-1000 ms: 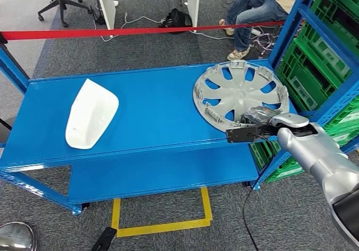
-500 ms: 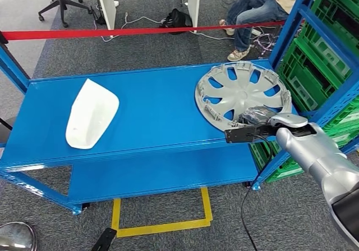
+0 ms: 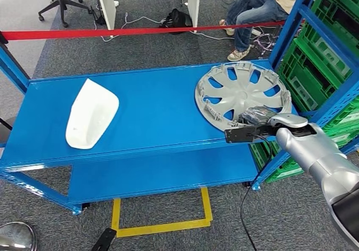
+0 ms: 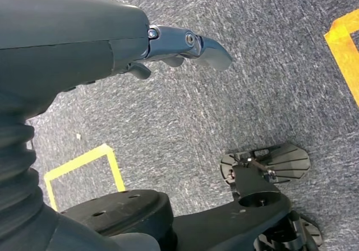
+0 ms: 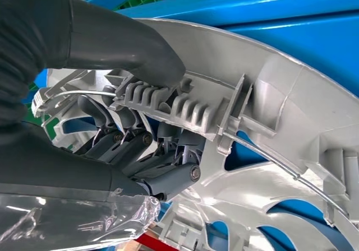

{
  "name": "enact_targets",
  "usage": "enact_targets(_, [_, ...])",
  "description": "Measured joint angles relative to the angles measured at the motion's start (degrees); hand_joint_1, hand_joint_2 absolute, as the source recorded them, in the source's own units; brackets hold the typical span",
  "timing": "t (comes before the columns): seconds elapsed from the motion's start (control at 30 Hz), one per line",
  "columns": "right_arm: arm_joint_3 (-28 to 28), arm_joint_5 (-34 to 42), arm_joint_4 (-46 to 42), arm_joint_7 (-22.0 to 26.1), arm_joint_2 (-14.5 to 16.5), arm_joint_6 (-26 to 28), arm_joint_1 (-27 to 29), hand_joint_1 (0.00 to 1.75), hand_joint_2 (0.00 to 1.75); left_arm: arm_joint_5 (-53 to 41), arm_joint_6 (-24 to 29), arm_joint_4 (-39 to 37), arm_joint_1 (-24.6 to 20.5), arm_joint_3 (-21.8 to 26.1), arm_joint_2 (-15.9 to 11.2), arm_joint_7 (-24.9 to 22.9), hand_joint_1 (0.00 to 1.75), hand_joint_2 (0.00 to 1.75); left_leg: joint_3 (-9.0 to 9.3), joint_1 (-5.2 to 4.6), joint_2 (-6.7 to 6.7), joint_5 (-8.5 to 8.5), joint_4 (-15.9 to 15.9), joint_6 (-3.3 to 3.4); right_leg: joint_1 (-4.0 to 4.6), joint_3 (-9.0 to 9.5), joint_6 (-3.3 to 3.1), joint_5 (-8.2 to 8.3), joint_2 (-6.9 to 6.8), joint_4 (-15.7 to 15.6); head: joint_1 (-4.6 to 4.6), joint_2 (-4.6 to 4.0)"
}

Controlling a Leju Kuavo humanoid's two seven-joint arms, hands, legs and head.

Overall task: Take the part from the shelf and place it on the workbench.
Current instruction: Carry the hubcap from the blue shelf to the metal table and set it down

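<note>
On blue table (image 3: 148,111): hubcap (image 3: 237,91) gripped at rim by right hand (image 3: 256,116) fingers (image 5: 139,144); release pending.

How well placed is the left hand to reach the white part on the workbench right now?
Probably not well. The left hand hangs over the grey carpet with nothing in it, away from the workbench. The white part lies uncovered at the bench's left end, so nothing blocks it; the arm would first have to lift.

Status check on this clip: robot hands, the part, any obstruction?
Right robot hand grips the silver plastic hubcap by its rim on the blue metal shelf. Left robot hand hangs open. Nothing blocking.
</note>
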State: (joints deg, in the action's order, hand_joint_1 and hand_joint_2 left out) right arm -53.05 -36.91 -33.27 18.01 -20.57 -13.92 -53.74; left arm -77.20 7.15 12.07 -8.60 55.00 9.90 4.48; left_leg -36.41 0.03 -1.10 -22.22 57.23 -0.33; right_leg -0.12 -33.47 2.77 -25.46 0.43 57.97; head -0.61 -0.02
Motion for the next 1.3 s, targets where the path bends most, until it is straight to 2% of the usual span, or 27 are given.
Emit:
enact_targets(0.7, [0.0,0.8,-2.4,-0.9,0.4,4.3,2.7,1.75,1.75,1.5,0.0,0.0,2.1,1.3,-0.8,2.0,0.00,1.75,0.01,0.00,0.02,-0.01,0.0,-0.01,0.01,0.00,-0.01,-0.01,0.03,0.0,0.01,0.00])
enact_targets(1.0, [0.0,0.1,-2.6,-1.2,2.5,7.0,2.9,1.75,1.75,1.8,-0.1,0.0,2.3,1.6,-1.1,2.1,0.00,1.75,0.03,0.00,0.03,0.01,0.0,-0.02,0.01,-0.01,-0.02,0.00,0.06,0.1,0.01,0.00])
enact_targets(1.3, [0.1,-0.2,-2.6,-1.3,3.5,7.4,2.9,1.75,1.75,1.9,-0.1,0.0,2.3,1.7,-1.4,2.1,0.00,1.75,0.04,0.00,0.02,0.01,0.0,-0.02,0.01,0.00,-0.02,-0.01,0.05,0.1,0.01,0.00])
